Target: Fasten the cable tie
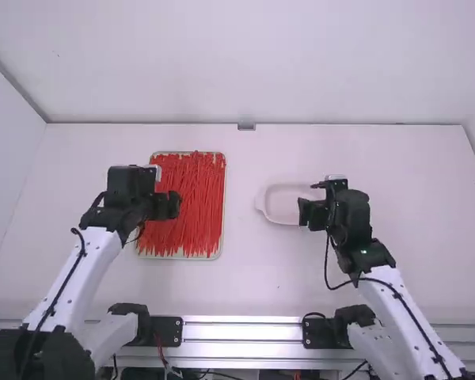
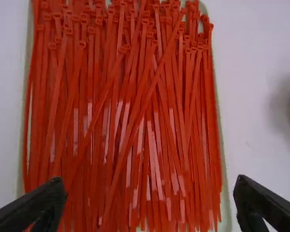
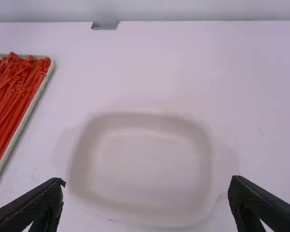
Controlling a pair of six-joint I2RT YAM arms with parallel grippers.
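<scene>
Above cable ties (image 2: 125, 106) hangs the left hand (image 2: 147, 212), spread; right hand (image 3: 145, 208), spread, above dish (image 3: 140, 159).

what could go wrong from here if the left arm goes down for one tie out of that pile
1. The red cable ties lie crossed and packed, so the left gripper, fingers open above them, may well shut on several at once.
2. A snagged tie could drag its neighbours over the low rim of the tray.
3. The right gripper hangs open over the white dish, apart from the pile, so threading the thin tail between both arms could easily misalign.
</scene>
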